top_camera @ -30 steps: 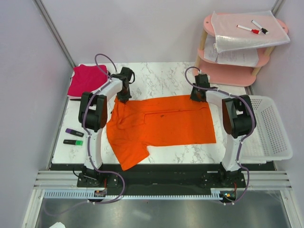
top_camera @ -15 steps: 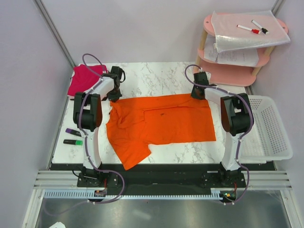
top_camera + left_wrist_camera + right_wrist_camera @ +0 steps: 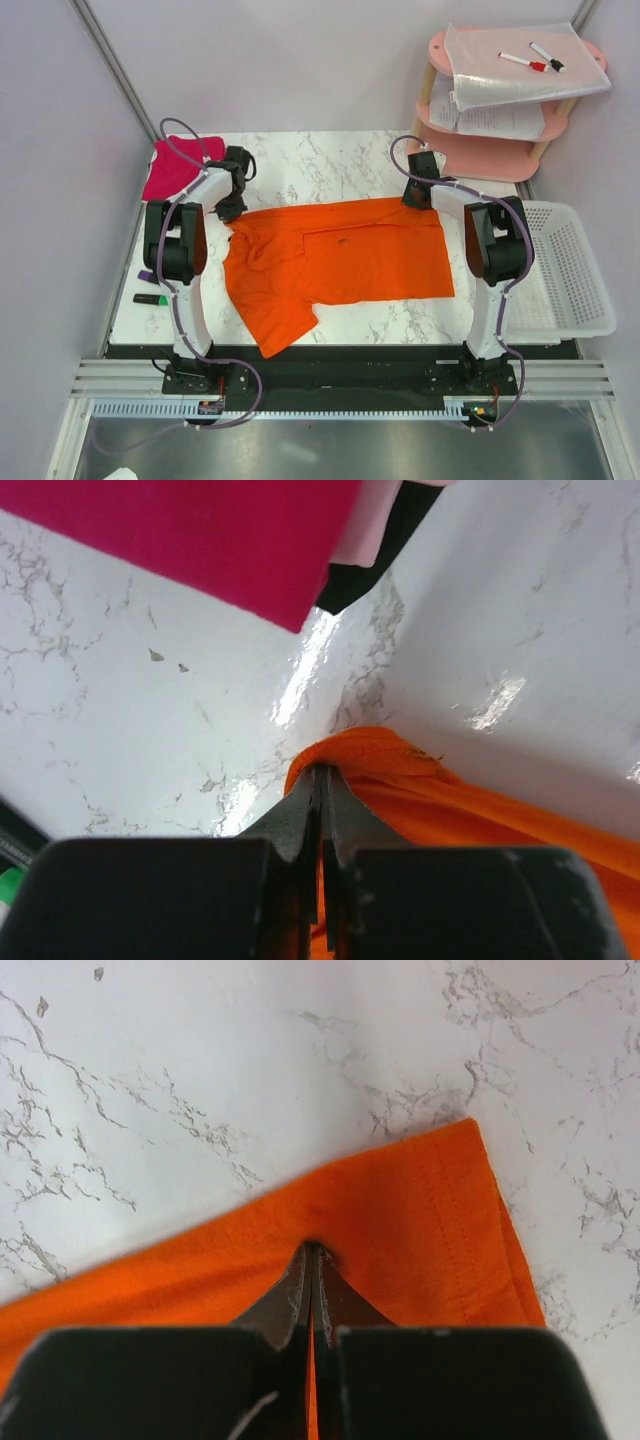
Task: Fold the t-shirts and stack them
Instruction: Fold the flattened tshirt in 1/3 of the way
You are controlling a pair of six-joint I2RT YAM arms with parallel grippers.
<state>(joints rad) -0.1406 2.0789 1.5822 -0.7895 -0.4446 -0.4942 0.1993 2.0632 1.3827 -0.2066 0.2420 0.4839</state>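
Observation:
An orange t-shirt [image 3: 340,262] lies spread across the marble table, folded lengthwise, with a sleeve hanging toward the near left. My left gripper [image 3: 231,209] is shut on its far left corner [image 3: 350,755]. My right gripper [image 3: 415,197] is shut on its far right edge near the hem corner [image 3: 400,1220]. A folded magenta t-shirt [image 3: 180,168] lies at the far left corner of the table and shows in the left wrist view [image 3: 190,540], over a pink and a black layer.
Two highlighters [image 3: 152,287] lie at the table's left edge. A white mesh basket [image 3: 565,270] stands to the right. A pink shelf [image 3: 500,95] with papers and markers stands at the back right.
My left gripper has moved left, drawing the shirt's far left corner with it and stretching the far edge. The right gripper has stayed about where it was.

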